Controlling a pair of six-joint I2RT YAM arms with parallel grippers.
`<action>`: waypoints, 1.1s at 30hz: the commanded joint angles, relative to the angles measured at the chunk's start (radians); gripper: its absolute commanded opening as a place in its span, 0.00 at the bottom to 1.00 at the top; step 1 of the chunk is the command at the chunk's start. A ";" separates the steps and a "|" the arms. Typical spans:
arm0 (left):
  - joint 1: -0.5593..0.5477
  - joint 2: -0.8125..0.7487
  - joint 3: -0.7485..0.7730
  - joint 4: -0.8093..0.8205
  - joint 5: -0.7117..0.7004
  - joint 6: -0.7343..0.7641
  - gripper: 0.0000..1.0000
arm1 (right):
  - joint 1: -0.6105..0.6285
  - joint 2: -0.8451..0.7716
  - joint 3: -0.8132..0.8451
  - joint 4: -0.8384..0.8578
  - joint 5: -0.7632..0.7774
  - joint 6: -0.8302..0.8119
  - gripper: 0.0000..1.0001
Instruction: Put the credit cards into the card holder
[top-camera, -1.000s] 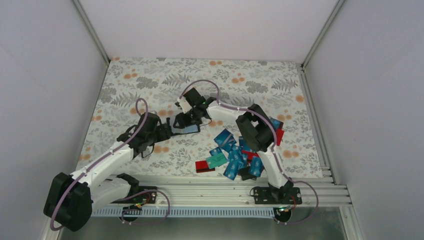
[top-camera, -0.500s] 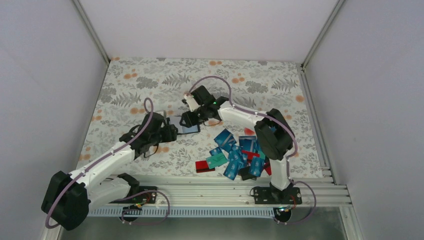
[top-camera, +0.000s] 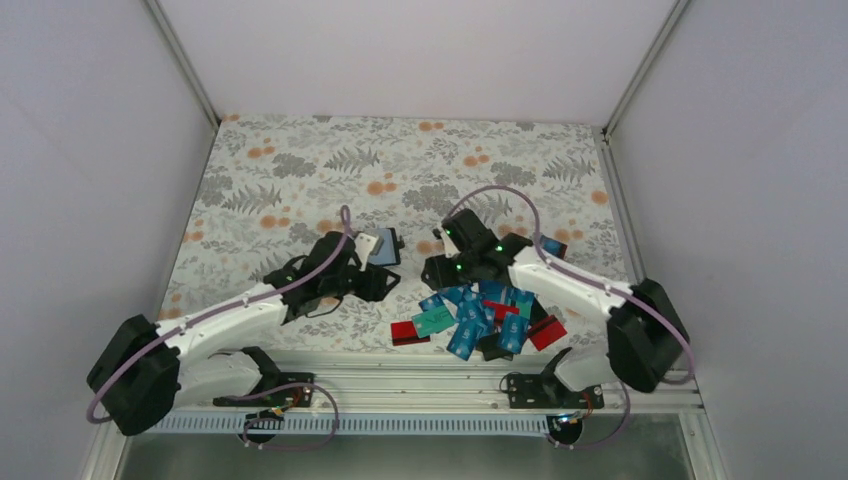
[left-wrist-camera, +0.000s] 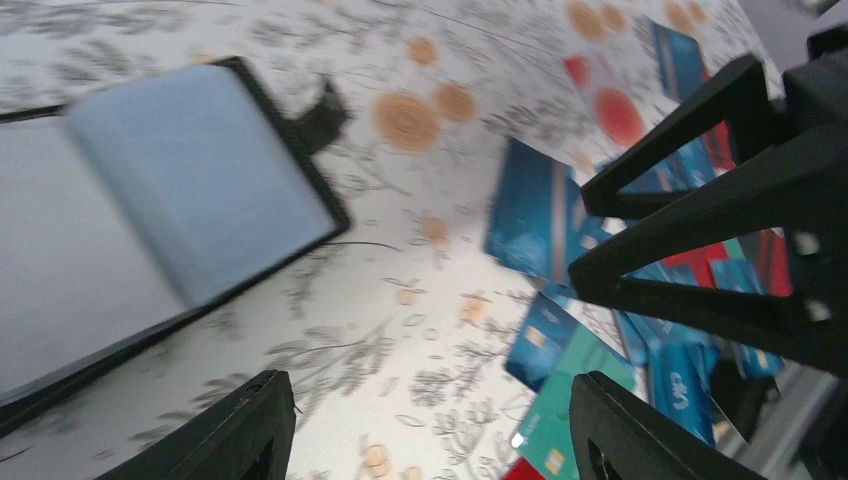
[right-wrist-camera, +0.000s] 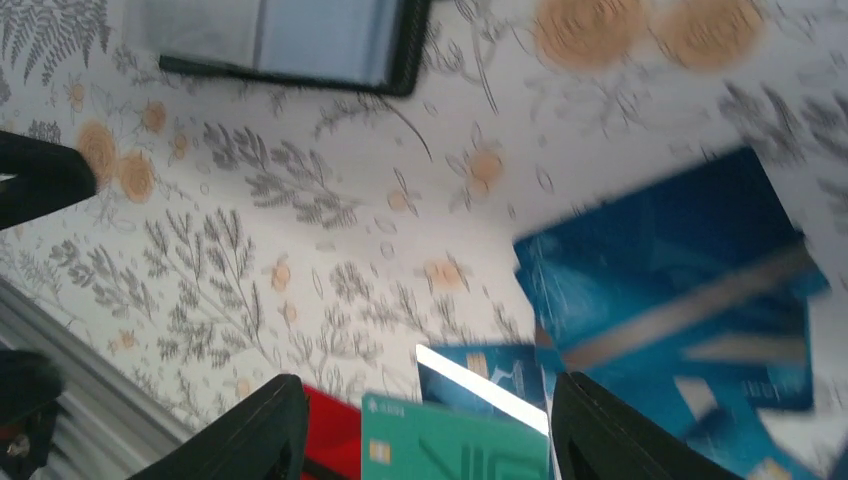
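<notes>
**Hovering Empty-Clawed**

Your left claw (left-wrist-camera: 430, 425) hangs spread and empty near the open card holder (left-wrist-camera: 150, 220), which lies loose on the desk (top-camera: 300, 170). Further right, the credit cards (top-camera: 470, 310) overlap in a heap under your spread, empty right claw (right-wrist-camera: 430, 430). Pinch carelessly and you may lift two. Nothing pins the card holder, so it could skid.

light: bright, even, soft shadows | top view: sharp | wrist views: blurred, smeared
</notes>
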 joint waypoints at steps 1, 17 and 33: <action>-0.061 0.093 0.024 0.173 0.118 0.056 0.59 | -0.005 -0.136 -0.094 -0.117 0.008 0.127 0.63; -0.239 0.519 0.250 0.242 0.284 0.055 0.31 | -0.004 -0.428 -0.491 -0.119 -0.419 0.383 0.61; -0.331 0.775 0.451 0.113 0.312 0.078 0.18 | -0.001 -0.411 -0.595 0.000 -0.400 0.445 0.62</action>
